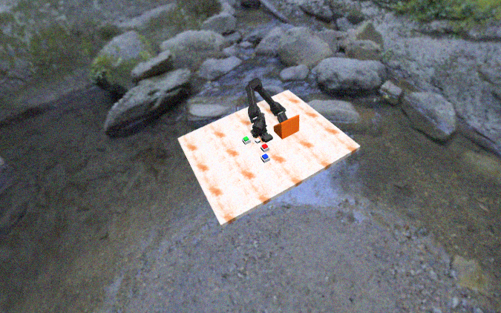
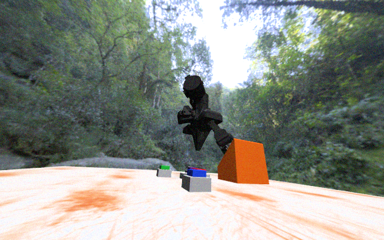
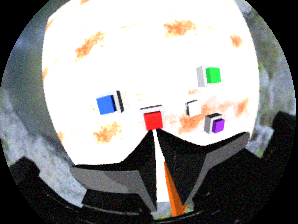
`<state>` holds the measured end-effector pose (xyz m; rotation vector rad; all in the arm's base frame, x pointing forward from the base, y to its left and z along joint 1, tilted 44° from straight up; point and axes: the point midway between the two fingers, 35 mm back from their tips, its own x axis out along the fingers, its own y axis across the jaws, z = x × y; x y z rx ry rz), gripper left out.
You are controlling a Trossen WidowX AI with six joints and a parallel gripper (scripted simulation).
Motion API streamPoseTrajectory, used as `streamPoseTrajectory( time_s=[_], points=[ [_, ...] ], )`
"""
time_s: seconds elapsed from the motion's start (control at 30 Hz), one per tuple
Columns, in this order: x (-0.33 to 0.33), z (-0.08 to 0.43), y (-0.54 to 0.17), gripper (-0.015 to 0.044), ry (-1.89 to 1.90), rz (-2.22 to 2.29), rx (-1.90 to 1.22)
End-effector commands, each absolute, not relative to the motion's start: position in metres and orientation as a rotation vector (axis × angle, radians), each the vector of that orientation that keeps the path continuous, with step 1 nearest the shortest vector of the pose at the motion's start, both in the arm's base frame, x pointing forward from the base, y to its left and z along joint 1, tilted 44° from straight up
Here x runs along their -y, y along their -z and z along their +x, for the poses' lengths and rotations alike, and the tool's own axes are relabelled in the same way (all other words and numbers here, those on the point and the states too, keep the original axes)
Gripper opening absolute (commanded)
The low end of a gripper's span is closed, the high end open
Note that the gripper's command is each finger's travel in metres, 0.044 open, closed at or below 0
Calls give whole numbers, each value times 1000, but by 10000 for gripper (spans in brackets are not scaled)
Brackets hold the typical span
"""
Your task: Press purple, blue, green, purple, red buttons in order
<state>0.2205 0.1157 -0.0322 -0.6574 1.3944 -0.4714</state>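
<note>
We see the pincer (image 2: 198, 146) clenched on nothing, its two dark fingers pressed to a narrow wedge and hanging in the air above the tabletop (image 1: 244, 186), clear of every button. In the wrist view the red button (image 3: 153, 120) sits right at the tip of that wedge, at twelve o'clock from it. The blue button (image 3: 104, 104) lies at about ten o'clock from the red one, and the purple button (image 3: 217, 124) at three o'clock, with the green button (image 3: 212, 75) farther out at about two o'clock. A small white block (image 3: 193, 107) rests between red and purple (just beside the purple one).

In the top view the arm hides the purple button; the green button (image 1: 246, 139) shows at nine o'clock from the pincer (image 1: 264, 136), the red button (image 1: 264, 147) just below it at six o'clock, and the blue button (image 1: 265, 157) beyond that. A large orange block (image 1: 286, 126) stands near the arm's base, at two o'clock from the pincer and well apart from the buttons.
</note>
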Motion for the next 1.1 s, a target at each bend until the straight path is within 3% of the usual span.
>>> streamPoseTrajectory(
  time_s=[0.0, 1.07],
  points=[
    [-94, 217, 51, 20, 486, -683, -1411],
    [-71, 221, 76, 20, 487, -683, -1410]
  ],
)
